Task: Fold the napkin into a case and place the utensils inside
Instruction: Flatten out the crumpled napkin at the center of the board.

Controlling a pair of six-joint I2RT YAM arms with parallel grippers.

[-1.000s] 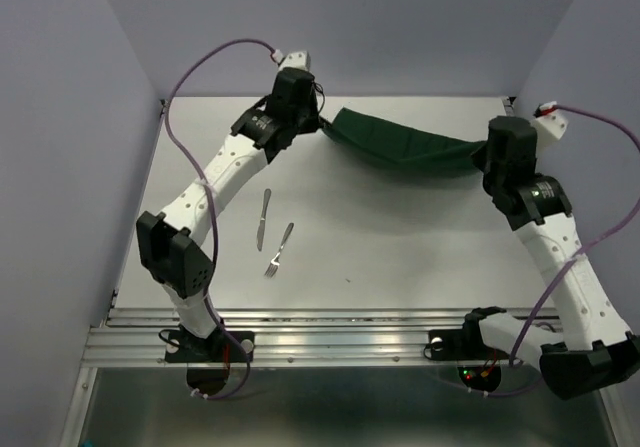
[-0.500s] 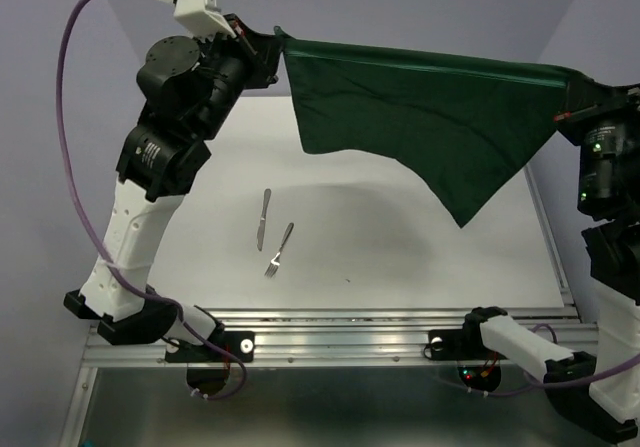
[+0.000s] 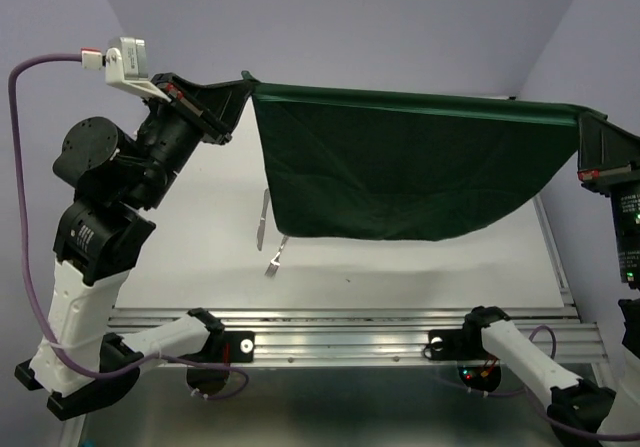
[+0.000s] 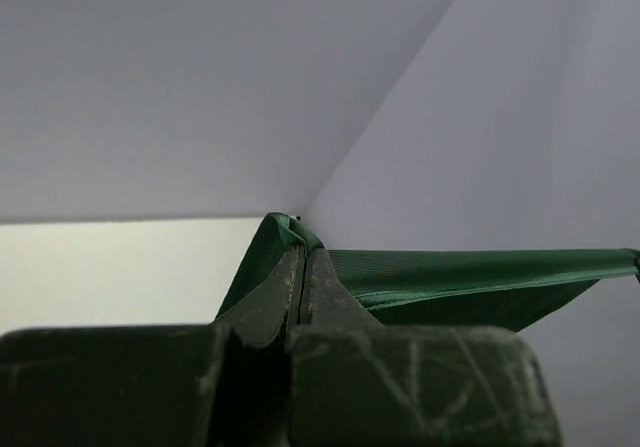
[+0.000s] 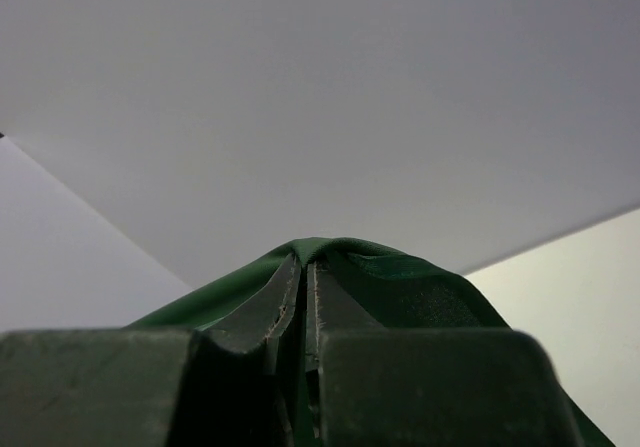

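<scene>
Holding the napkin (image 3: 390,172) up in the air, spread wide as a dark green sheet between the two arms. Clamping its upper left corner in the left claw (image 3: 243,85), raised high over the far left part of the table (image 3: 430,262). Clamping the upper right corner in the right claw (image 3: 584,122), up near the right edge of the overhead view. Pulling the top hem into a nearly straight line, sloping slightly down toward the right. Letting the rest hang free below, with a curving lower edge that rises toward the right end, hiding much of the far table behind it.

Showing, in the left wrist view, the left claw (image 4: 302,267) pressed together on a small fold of the napkin (image 4: 470,272), with the hem running off to the right as a taut band. Showing much the same in the right wrist view: the right claw (image 5: 308,272) squeezed tight on a bunched corner of the napkin (image 5: 400,287), with green spilling to both sides of the fingers.

Leaving the utensils flat on the table by the hanging lower left corner: the knife (image 3: 262,229) just beside the napkin's left edge, the fork (image 3: 272,262) just right of it and nearer the arm bases, its upper end hidden behind the lower edge. Lying close together, apparently not touching.
</scene>
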